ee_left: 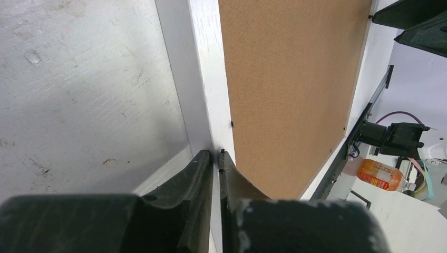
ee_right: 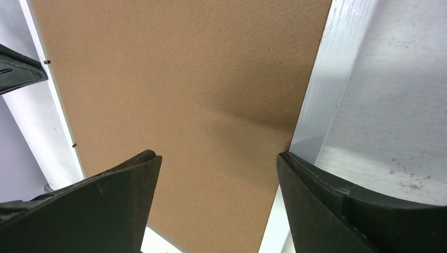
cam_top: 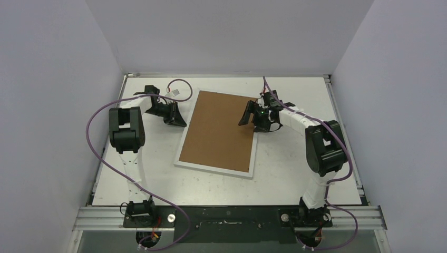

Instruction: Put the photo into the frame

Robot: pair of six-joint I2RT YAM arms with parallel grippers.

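On the middle of the desk (cam_top: 295, 179) the white frame (cam_top: 213, 169) lies flat, with a brown backing board (cam_top: 219, 129) covering its middle. The left claw (ee_left: 216, 154) is closed narrow, its tips at the frame's left border. The right claw (ee_right: 219, 155) stands wide above the board's right edge.

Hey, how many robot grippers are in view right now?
2: left gripper at the frame, its left edge; right gripper over the brown backing board, right side.
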